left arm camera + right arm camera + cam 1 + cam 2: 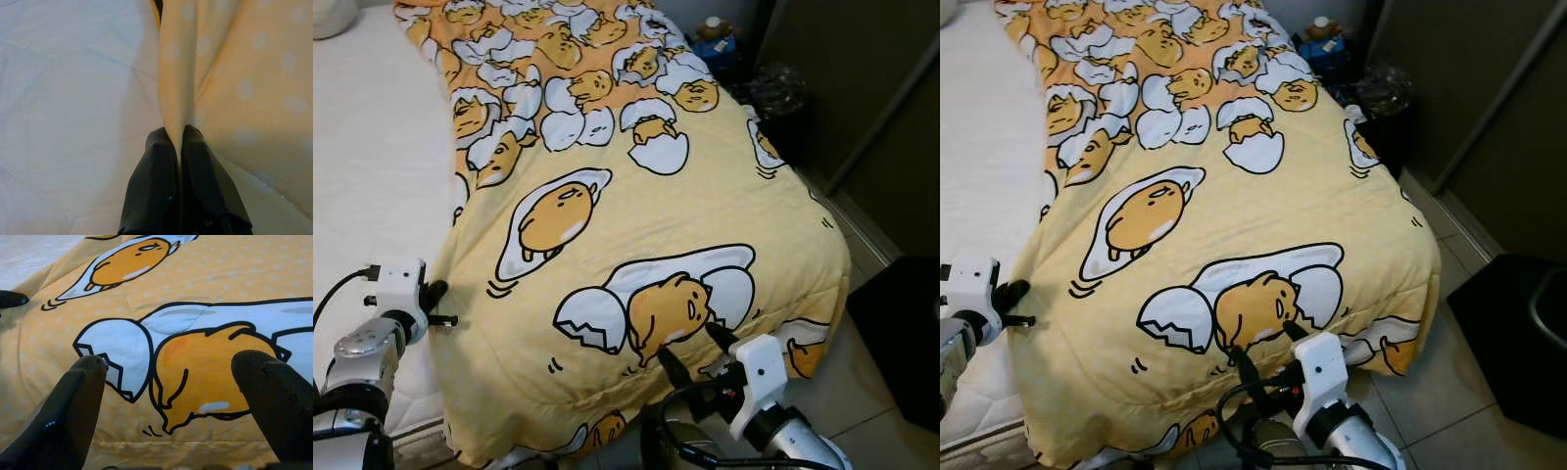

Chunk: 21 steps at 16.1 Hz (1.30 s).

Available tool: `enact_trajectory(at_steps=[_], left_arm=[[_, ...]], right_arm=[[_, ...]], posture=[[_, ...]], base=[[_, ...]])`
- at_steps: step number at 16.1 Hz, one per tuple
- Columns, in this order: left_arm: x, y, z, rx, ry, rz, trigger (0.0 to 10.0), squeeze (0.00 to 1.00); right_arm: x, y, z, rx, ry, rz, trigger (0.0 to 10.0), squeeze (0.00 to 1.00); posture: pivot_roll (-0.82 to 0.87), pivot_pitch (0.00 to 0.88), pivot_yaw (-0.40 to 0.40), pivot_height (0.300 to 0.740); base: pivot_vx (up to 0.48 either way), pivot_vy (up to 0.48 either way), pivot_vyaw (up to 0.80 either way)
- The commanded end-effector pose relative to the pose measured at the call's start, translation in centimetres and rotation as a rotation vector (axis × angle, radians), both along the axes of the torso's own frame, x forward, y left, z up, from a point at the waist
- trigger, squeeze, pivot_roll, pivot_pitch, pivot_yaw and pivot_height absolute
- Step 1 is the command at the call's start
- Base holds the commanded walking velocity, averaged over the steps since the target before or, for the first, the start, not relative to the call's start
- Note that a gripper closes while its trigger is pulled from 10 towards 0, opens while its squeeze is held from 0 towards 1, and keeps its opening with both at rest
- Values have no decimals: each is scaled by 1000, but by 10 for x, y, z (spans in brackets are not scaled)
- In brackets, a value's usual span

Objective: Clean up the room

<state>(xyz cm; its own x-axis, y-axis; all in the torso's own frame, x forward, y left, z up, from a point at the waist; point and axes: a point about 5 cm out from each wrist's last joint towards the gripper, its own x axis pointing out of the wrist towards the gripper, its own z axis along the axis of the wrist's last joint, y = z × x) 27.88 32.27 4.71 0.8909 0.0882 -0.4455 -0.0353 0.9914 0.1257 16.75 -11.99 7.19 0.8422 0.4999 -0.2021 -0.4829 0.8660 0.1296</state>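
A yellow quilt (pixel 636 225) printed with egg cartoons is spread over the bed, covering most of the white mattress (pixel 372 166) and hanging over its foot end. The quilt's left edge is pinched in the left gripper (pixel 178 142), whose jaws are clenched on a fold of the fabric beside the bare mattress. The right gripper (pixel 168 364) is held just before the quilt's foot edge, its jaws spread apart and nothing gripped. A dark bin (pixel 901 333) is seen on the tiled floor (pixel 862 401) at the right.

A home bedroom: bed (pixel 372 176) with cartoon-print duvet (pixel 636 196).
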Motion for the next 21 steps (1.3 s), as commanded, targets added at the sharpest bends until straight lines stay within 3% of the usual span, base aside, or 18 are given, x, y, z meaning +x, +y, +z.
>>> enact_trajectory(at_steps=[1, 2, 4, 6, 7, 9, 10, 11, 12, 14, 17, 19, 21], left_arm=[[-13, 8, -11, 20, 45, 60, 0, 0], [-11, 5, -10, 39, 39, 52, 0, 0], [-20, 19, -13, 125, 72, 150, 0, 0], [-22, 20, -15, 117, 84, 174, 0, 0], [-11, 5, -14, 104, 48, 122, 10000, 0], [10, -21, -3, 152, -55, 17, 10000, 0], [28, -48, 9, 180, -154, -63, 10000, 0], [34, -54, 16, 178, -202, -65, 10000, 827], [43, -67, 26, 102, -266, -63, 10000, 1000], [49, -81, 37, 127, -342, -104, 10000, 1000], [53, -98, 61, 158, -490, -84, 10000, 1000], [52, -119, 80, 166, -603, -133, 10000, 1000], [47, -128, 79, 168, -610, -166, 10000, 1000]], right_arm=[[2, 0, 0, 8, -2, -1, 10000, 0], [2, 1, 1, 7, -3, 6, 10000, 0], [2, 0, 1, 2, -2, 19, 10000, 0], [2, -1, 0, -1, 2, 21, 10000, 0], [3, 0, -1, -3, 4, 25, 10000, 0], [6, 1, 0, -1, -10, 25, 10000, 0], [11, 0, 2, 0, -24, 17, 10000, 0], [12, 0, 3, -1, -28, 17, 10000, 0], [13, 1, 4, 0, -33, 19, 10000, 0], [14, 0, 3, -1, -34, 21, 10000, 0], [15, 1, 3, 1, -37, 21, 10000, 0], [17, 0, 3, -1, -46, 10, 10000, 0], [22, -4, 5, -15, -74, -47, 10000, 0]], posture=[[-121, 120, 32, 740], [-125, 117, 31, 740], [-132, 114, 33, 740], [-127, 115, 29, 740], [-123, 114, 25, 740], [-121, 113, 21, 740], [-120, 108, 16, 740], [-120, 107, 16, 740], [-119, 105, 13, 740], [-115, 103, 11, 740], [-113, 102, 12, 740], [-111, 98, 9, 740], [-110, 96, 10, 740]], base=[[0, 0, 0], [0, 0, 0], [0, 0, 0], [0, 0, 0], [0, 0, 0], [0, 0, 0], [0, 0, 0], [0, 0, 0], [0, 0, 0], [0, 0, 0], [0, 0, 0], [0, 0, 0], [0, 0, 0]])
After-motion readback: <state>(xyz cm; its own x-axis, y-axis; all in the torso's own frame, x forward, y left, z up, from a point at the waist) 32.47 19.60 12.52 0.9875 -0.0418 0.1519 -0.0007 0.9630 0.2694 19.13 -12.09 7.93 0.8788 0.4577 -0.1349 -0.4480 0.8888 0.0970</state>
